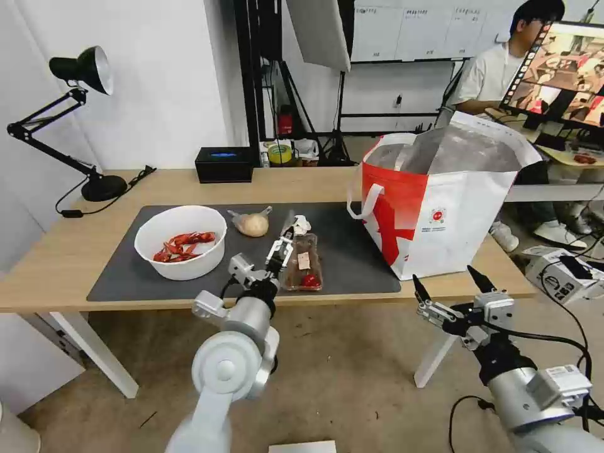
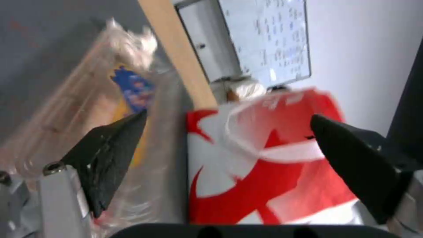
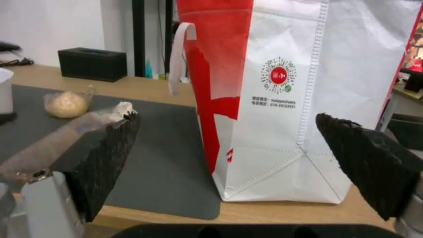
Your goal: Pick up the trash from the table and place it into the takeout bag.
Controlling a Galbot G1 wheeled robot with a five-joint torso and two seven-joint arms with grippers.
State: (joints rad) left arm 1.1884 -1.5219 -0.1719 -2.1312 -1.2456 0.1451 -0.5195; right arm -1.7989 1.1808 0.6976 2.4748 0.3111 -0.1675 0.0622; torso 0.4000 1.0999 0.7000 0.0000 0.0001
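On the table's (image 1: 56,264) grey mat lie the trash items: a white bowl (image 1: 181,242) of red crayfish shells, a small clear bag with a tan lump (image 1: 251,223) (image 3: 66,104), a crumpled tissue (image 1: 301,224) and a clear plastic tray (image 1: 303,267) (image 2: 84,112) (image 3: 57,138). My left gripper (image 1: 284,242) (image 2: 229,115) hovers open at the tray's left edge, one finger (image 2: 110,155) beside the plastic. The red-and-white takeout bag (image 1: 440,207) (image 2: 273,158) (image 3: 282,99) stands open at the mat's right end. My right gripper (image 1: 443,277) (image 3: 225,116) is open in front of the bag, just off the table's front edge.
A black box (image 1: 224,164) (image 3: 92,63) sits at the table's back edge and a black desk lamp (image 1: 82,113) at the back left. Behind the bag is another desk with a monitor (image 1: 560,72). Bare floor lies below the front edge.
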